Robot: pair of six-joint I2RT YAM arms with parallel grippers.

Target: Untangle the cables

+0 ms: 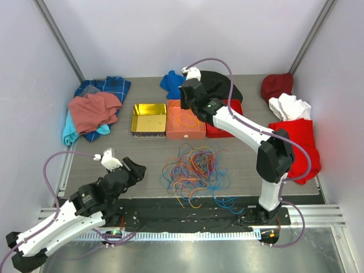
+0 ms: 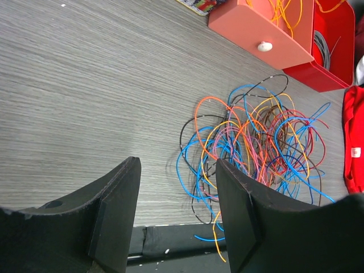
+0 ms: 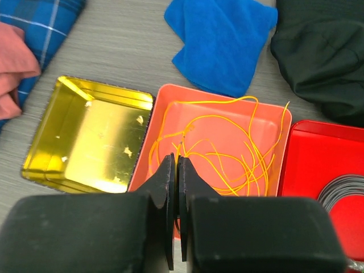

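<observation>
The cables (image 1: pixel 193 168) lie in a tangled pile of orange, yellow, blue, red and dark strands on the table's middle front; the pile also shows in the left wrist view (image 2: pixel 256 142). My left gripper (image 1: pixel 133 170) is open and empty, just left of the pile, its jaws (image 2: pixel 177 170) wide apart above the table's front edge. My right gripper (image 1: pixel 190 105) hangs over the salmon tray (image 1: pixel 185 134). Its fingers (image 3: pixel 176 162) are shut on a thin yellow cable that runs down to several yellow strands (image 3: pixel 227 153) lying in that tray (image 3: pixel 170 94).
A gold tin (image 1: pixel 149 118) stands left of the salmon tray, a red tray (image 1: pixel 227 129) with a grey coil (image 3: pixel 341 193) right of it. Clothes lie around: pink and plaid (image 1: pixel 94 108), blue (image 1: pixel 170 84), black (image 1: pixel 219 85), red and white (image 1: pixel 298 142).
</observation>
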